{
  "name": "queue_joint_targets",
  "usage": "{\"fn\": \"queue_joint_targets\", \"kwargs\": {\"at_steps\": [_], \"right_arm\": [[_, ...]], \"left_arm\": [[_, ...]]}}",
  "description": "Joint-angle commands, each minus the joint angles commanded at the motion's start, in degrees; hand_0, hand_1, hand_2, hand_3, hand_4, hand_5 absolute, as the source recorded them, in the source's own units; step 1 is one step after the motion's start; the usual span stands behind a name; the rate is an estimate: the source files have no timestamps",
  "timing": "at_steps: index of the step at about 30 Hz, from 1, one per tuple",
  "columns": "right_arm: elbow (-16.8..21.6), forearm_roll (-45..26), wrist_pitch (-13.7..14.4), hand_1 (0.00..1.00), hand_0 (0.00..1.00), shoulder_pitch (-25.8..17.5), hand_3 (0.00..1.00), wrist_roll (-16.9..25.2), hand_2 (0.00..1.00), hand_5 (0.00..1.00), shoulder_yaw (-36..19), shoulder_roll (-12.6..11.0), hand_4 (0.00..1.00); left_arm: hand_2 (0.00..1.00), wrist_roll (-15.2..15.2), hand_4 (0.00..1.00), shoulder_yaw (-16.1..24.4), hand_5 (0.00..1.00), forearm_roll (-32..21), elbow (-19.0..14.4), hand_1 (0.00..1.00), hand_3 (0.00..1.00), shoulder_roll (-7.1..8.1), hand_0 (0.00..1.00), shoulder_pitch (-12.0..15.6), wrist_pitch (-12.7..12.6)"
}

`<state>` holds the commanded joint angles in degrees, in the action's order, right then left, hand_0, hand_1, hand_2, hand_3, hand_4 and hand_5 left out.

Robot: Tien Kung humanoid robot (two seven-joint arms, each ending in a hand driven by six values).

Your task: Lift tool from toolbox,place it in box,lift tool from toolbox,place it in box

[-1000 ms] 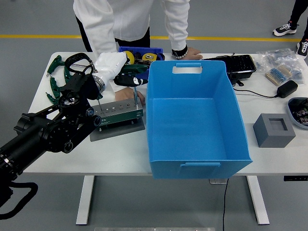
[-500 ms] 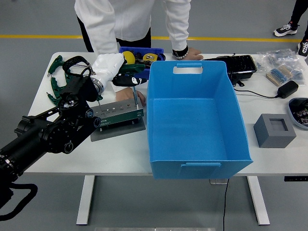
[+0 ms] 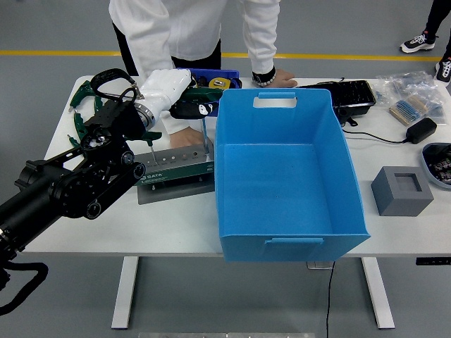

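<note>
While the left hand [image 3: 169, 88], gloved in white, hangs above the far left of the worktop [image 3: 394, 232], it is wrapped around the dark handle of a screwdriver [image 3: 197, 113] whose thin shaft points straight down toward the toolbox [image 3: 176, 169]. From here the tip looks to be just above or barely out of its hole in the green rack; I cannot tell which. The tool should be light and rigid, a hard handle on a steel shaft, unlikely to bend or break if dropped. Its handle is the only sensible place to hold it, since the shaft is thin and smooth and would slip through thick gloved fingers. A grip close to the middle of the handle would, I judge, stop it from swinging as it is carried right. The blue box [image 3: 289, 169] stands just to the right of the toolbox, open and with nothing visible in it, its tall left wall right beside the shaft, so the tool must rise clear of that rim.

Much is hard to read. The glove hides how the fingers sit on the handle, and the black arm covers the left end of the toolbox. A person's hand [image 3: 184, 137] rests behind the rack, partly hidden by it. The right arm is out of sight.
</note>
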<state>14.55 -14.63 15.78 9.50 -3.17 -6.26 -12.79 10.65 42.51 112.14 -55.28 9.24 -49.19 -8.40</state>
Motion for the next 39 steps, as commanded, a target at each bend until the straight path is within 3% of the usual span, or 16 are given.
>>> {"fn": "queue_joint_targets", "kwargs": {"at_steps": [16,24,30,34,39], "right_arm": [[-0.07,-0.01,0.02,0.7,0.723,-0.1,0.561,-0.11,0.745,0.709,-0.07,0.0,0.791],[-0.11,0.17,0.04,0.7,0.723,-0.3,0.561,-0.2,0.745,0.709,-0.2,-0.01,0.791],[-0.11,0.35,0.05,0.7,0.723,-0.25,0.561,-0.24,0.744,0.709,-0.32,-0.05,0.791],[-0.09,0.34,0.05,0.7,0.723,-0.18,0.561,-0.18,0.745,0.709,-0.28,-0.14,0.791],[-0.1,0.33,0.08,0.699,0.723,-0.25,0.561,-0.18,0.745,0.709,-0.28,-0.12,0.791]], "left_arm": [[0.011,-2.66,0.697,-1.7,0.681,-2.14,-5.52,0.002,0.036,5.15,0.094,-7.01,5.56],[0.009,-3.07,0.685,-1.03,0.671,-2.06,-12.17,0.002,0.035,7.29,0.094,-10.87,6.22],[0.009,-3.66,0.67,-0.1,0.659,-1.82,-16.38,0.002,0.035,7.17,0.092,-12.68,5.55],[0.009,-3.68,0.668,0.16,0.656,-1.89,-17.81,0.002,0.035,6.34,0.092,-13.64,5.49],[0.009,-2.93,0.665,-2.89,0.652,-3.02,-21.71,0.002,0.036,4.43,0.092,-13.22,5.85]]}}
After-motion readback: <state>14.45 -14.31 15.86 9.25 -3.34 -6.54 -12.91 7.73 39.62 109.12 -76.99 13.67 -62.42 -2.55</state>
